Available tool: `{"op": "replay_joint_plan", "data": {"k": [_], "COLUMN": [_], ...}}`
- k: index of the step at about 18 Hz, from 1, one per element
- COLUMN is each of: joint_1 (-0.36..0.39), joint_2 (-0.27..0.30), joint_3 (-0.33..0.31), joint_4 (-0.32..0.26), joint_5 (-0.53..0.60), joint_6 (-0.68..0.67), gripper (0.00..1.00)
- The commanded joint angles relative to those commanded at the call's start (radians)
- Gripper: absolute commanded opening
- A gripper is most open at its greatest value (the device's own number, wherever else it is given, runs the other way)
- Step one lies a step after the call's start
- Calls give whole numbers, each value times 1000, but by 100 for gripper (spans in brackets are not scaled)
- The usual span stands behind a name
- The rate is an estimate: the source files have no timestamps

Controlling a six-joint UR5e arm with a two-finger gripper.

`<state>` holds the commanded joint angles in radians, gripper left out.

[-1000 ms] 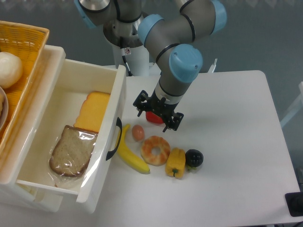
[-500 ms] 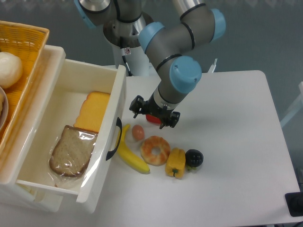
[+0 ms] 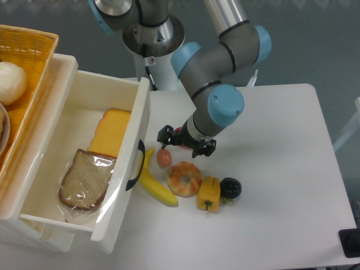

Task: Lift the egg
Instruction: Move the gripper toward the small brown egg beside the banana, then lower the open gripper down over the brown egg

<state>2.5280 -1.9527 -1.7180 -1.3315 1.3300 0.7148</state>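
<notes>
The egg (image 3: 163, 158) is small, pinkish-brown and oval. It lies on the white table (image 3: 270, 146) between the banana (image 3: 155, 183) and the ring-shaped donut (image 3: 185, 178). My gripper (image 3: 184, 142) hangs low over the table just behind the egg, open and empty. One finger (image 3: 165, 135) is almost directly above the egg, and the other finger (image 3: 206, 148) is off to the side. A glossy red fruit (image 3: 179, 134) is mostly hidden behind the gripper.
A yellow pepper (image 3: 208, 193) and a dark berry (image 3: 230, 187) lie right of the donut. A white open drawer (image 3: 142, 121) at left holds wrapped bread (image 3: 87, 179) and a yellow slice (image 3: 112, 132). A wicker basket (image 3: 34, 48) holds a white ball (image 3: 11, 81).
The gripper has dropped lower, turning so its fingers line up more level. The objects on the table have not moved.
</notes>
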Motion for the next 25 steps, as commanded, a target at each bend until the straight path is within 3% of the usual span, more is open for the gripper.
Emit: {"op": "replay_joint_plan", "data": {"k": [6,10,20,25], "joint_1": [-15,-37,-77,-78], "joint_2": [-28,-54,-80,-86], "joint_3": [-9,-8,-11,-12], "joint_4": [0,2,2,0], "joint_5": [8,93,94,101], "joint_6": [-40,-74,-221,-232], "gripper": [100,100,100,100]}}
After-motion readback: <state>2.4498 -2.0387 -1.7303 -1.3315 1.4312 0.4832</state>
